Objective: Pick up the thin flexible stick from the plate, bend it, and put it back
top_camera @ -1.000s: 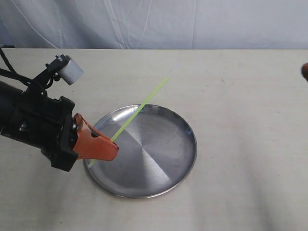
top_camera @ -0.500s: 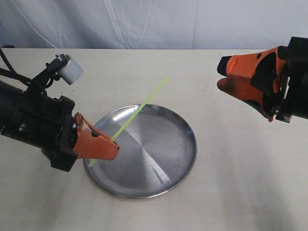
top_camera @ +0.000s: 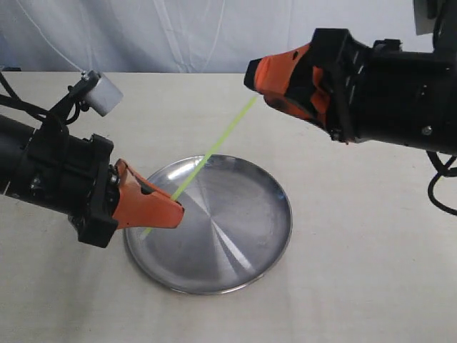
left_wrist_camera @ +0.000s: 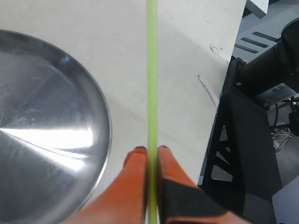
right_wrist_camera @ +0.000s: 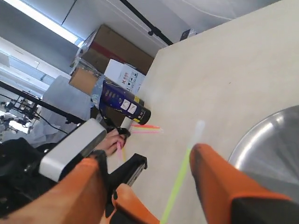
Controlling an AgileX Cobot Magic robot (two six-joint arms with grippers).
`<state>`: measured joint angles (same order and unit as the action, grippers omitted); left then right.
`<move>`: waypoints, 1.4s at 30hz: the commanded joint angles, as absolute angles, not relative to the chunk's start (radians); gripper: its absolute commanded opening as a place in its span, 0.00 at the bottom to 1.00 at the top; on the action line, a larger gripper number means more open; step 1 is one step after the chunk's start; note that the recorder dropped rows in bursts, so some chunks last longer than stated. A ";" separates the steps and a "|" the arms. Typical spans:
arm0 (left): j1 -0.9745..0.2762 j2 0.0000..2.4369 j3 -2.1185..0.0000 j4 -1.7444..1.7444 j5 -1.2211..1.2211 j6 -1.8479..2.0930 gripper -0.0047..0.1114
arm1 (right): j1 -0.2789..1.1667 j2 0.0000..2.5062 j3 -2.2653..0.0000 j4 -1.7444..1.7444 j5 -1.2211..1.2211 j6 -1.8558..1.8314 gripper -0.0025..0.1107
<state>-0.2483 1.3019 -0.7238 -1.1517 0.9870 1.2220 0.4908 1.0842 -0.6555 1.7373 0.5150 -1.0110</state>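
Observation:
The thin flexible stick [top_camera: 214, 150] is a straight lime-green rod slanting up and away over the steel plate [top_camera: 282, 229]. My left gripper [top_camera: 173, 208] is shut on its lower end well above the plate. The left wrist view shows the stick [left_wrist_camera: 151, 70] pinched between the orange fingertips of that gripper [left_wrist_camera: 149, 150], beside the plate [left_wrist_camera: 51, 112]. My right gripper [top_camera: 258, 87] is open at the stick's far end. In the right wrist view the stick [right_wrist_camera: 179, 183] runs between the spread fingers of the right gripper [right_wrist_camera: 147, 158], close to one finger [right_wrist_camera: 219, 182] and apart from the other.
The plate rests on a pale tabletop with a white curtain behind. The left arm's white camera block [top_camera: 105, 93] sticks up at the left. Past the table edge are cardboard boxes [right_wrist_camera: 112, 51], a dark can [right_wrist_camera: 124, 105] and a hand holding coloured sticks [right_wrist_camera: 114, 140].
My right gripper has come in from the right edge to the stick's far end, opening on the way. The left gripper has kept its hold and shifted slightly.

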 commanded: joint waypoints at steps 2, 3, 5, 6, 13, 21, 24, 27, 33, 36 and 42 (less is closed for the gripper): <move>-0.253 1.293 -0.718 -1.180 0.994 1.236 0.04 | 0.573 1.188 -0.697 1.744 0.456 -1.021 0.50; -0.253 1.293 -0.718 -1.180 0.994 1.236 0.04 | 0.592 1.225 -0.720 1.744 0.456 -1.021 0.50; -0.253 1.293 -0.718 -1.180 0.994 1.236 0.04 | 0.623 1.285 -0.758 1.744 0.451 -1.027 0.49; -0.253 1.293 -0.718 -1.180 0.994 1.236 0.04 | 0.634 1.305 -0.771 1.744 0.443 -1.027 0.46; -0.253 1.293 -0.718 -1.174 0.991 1.239 0.04 | 0.688 1.368 -0.815 1.744 0.337 -1.027 0.03; -0.251 1.293 -0.718 -1.228 0.993 1.240 0.04 | 0.688 1.370 -0.817 1.744 0.329 -1.119 0.02; -0.251 1.293 -0.718 -1.264 0.993 1.240 0.04 | 0.688 1.370 -0.817 1.744 0.327 -1.154 0.02; -0.251 1.293 -0.718 -1.314 1.011 1.279 0.04 | 0.688 1.370 -0.817 1.744 0.314 -1.156 0.02; -0.251 1.293 -0.718 -1.450 1.055 1.371 0.04 | 0.688 1.370 -0.817 1.744 0.301 -1.166 0.02; -0.251 1.293 -0.718 -1.477 1.057 1.396 0.04 | 0.688 1.370 -0.817 1.744 0.301 -1.176 0.02; -0.251 1.293 -0.718 -1.526 1.057 1.450 0.04 | 0.688 1.370 -0.817 1.744 0.299 -1.176 0.02</move>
